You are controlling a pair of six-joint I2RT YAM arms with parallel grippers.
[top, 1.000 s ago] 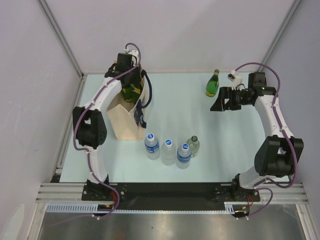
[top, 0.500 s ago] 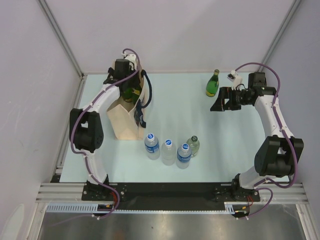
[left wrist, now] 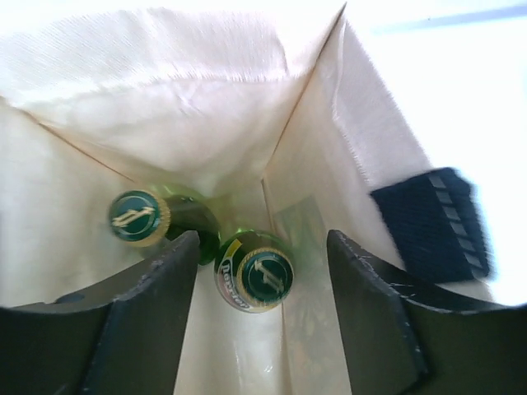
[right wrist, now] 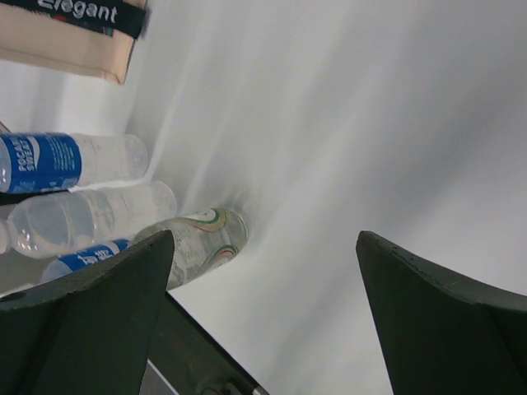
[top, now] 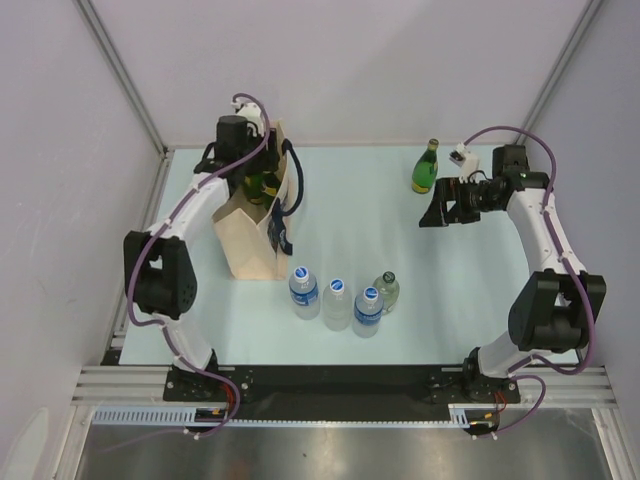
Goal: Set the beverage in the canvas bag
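Note:
The beige canvas bag (top: 248, 240) with navy strap handles (top: 293, 190) stands upright at the back left. Two green glass bottles stand inside it (top: 262, 186). In the left wrist view I see their caps (left wrist: 138, 216) (left wrist: 265, 276) against the bag's inner wall (left wrist: 181, 107). My left gripper (top: 243, 158) (left wrist: 262, 251) hangs open over the bag's mouth, holding nothing. Another green bottle (top: 426, 167) stands at the back right. My right gripper (top: 441, 206) (right wrist: 265, 239) is open and empty just in front of it.
Three plastic water bottles (top: 304, 292) (top: 337, 303) (top: 368, 310) and a clear glass bottle (top: 387, 290) stand in a row in front of the bag. They also show in the right wrist view (right wrist: 74, 160) (right wrist: 202, 243). Grey walls enclose the table (top: 480, 280).
My left arm's elbow and wrist have shifted slightly to the left above the bag, jaws open. The right arm has barely moved.

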